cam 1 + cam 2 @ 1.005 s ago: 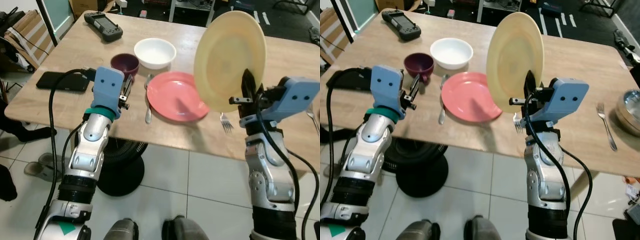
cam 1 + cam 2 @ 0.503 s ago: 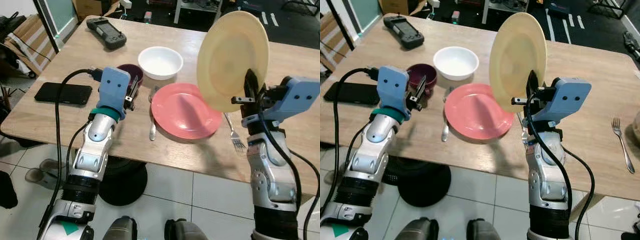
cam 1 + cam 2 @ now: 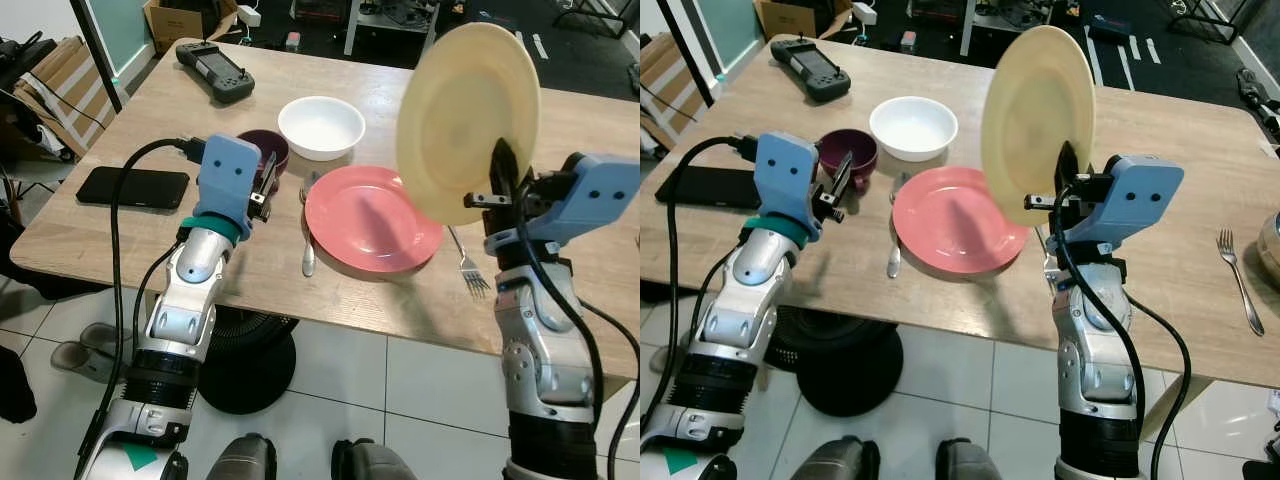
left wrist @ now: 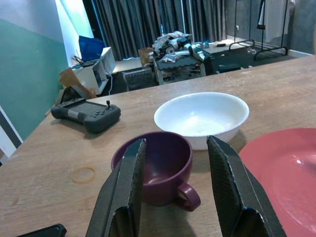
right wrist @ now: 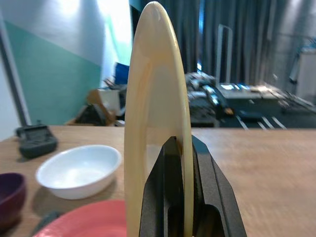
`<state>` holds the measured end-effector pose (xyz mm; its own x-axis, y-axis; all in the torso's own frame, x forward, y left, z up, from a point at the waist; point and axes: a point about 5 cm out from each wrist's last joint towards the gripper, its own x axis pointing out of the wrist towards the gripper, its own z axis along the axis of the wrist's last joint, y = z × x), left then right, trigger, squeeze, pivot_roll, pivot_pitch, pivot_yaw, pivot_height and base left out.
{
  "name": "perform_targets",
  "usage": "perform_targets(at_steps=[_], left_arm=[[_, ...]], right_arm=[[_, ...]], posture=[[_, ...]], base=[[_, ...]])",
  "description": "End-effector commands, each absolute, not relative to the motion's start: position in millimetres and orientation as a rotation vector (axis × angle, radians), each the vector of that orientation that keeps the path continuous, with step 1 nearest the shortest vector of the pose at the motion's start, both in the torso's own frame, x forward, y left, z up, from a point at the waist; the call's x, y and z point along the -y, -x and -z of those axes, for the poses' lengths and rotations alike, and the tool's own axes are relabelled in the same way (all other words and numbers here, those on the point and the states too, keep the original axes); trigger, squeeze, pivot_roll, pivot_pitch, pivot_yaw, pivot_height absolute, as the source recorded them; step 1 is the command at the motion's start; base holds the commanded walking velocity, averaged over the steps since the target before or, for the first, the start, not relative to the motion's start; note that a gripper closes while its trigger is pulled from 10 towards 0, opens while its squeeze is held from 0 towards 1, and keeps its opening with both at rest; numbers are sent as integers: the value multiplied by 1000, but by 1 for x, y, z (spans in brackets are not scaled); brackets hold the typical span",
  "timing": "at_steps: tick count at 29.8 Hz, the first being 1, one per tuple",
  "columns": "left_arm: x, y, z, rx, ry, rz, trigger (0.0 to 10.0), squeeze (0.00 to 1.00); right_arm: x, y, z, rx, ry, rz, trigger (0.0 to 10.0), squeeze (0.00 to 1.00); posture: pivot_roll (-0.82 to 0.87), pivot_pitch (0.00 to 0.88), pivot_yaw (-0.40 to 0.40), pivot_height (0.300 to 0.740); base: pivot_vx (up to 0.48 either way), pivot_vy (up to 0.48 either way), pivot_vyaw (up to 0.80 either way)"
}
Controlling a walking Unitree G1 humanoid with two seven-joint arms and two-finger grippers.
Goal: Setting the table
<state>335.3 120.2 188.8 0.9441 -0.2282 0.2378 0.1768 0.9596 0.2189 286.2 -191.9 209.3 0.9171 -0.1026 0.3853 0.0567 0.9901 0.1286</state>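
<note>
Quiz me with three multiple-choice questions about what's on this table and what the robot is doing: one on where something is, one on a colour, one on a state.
1. Where does the spoon lie?
A. inside the white bowl
B. just left of the pink plate
C. on the black phone

2. What colour is the cup?
A. dark purple
B. green
C. yellow

3. How is the cream plate held?
A. flat on the table
B. on edge in the right gripper
C. stacked under the bowl

Answers: 1 B, it rests on the wood beside the pink plate. 2 A, seen between the left gripper's open jaws. 3 B, the jaws clamp its rim upright.
</note>
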Motion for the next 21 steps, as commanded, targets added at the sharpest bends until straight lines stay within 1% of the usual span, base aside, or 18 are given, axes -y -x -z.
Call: perform_targets(at_steps=[1,2,3,4,5,7,8,9,10,12,14,17,18,21], left_arm=[[-119,-334,-181,225,-181,220,10000,0],[-118,-334,-180,222,-182,223,10000,0],[-118,-334,-180,222,-182,223,10000,0],[-117,-333,-180,221,-183,230,10000,0],[-117,-333,-180,221,-183,230,10000,0],[-116,-332,-180,221,-182,234,10000,0],[-116,-332,-180,221,-182,234,10000,0],[-116,-331,-180,220,-182,237,10000,0],[-115,-331,-180,218,-182,238,10000,0],[-115,-331,-180,218,-182,238,10000,0],[-116,-330,-180,214,-184,246,10000,0],[-116,-330,-180,214,-184,246,10000,0],[-116,-329,-180,213,-185,249,10000,0],[-116,-329,-180,213,-185,249,10000,0]], right_arm=[[197,-289,-204,359,-156,118,10000,0],[201,-291,-199,329,-196,151,10000,0],[201,-291,-199,329,-196,151,10000,0],[214,-296,-192,286,-269,230,10000,0],[214,-296,-192,286,-269,230,10000,0],[225,-299,-188,268,-315,290,10000,0],[225,-299,-188,268,-315,290,10000,0],[239,-300,-183,249,-373,356,10000,0],[248,-301,-180,236,-412,398,10000,0],[248,-301,-180,236,-412,398,10000,0],[275,-298,-171,206,-549,478,10000,0],[275,-298,-171,206,-549,478,10000,0],[282,-296,-168,203,-592,489,10000,0],[282,-296,-168,203,-592,489,10000,0]], posture=[[36,0,22,740],[39,0,21,740],[39,0,21,740],[45,0,20,740],[45,0,20,740],[45,0,20,740],[45,0,20,740],[50,0,21,740],[50,0,21,740],[50,0,21,740],[59,11,27,740],[59,11,27,740],[59,11,27,740],[59,11,27,740]], base=[[0,0,0],[0,0,0],[0,0,0],[0,0,0],[0,0,0],[0,0,0],[0,0,0],[0,0,0],[0,0,0],[0,0,0],[0,0,0],[0,0,0],[0,0,0],[0,0,0]])
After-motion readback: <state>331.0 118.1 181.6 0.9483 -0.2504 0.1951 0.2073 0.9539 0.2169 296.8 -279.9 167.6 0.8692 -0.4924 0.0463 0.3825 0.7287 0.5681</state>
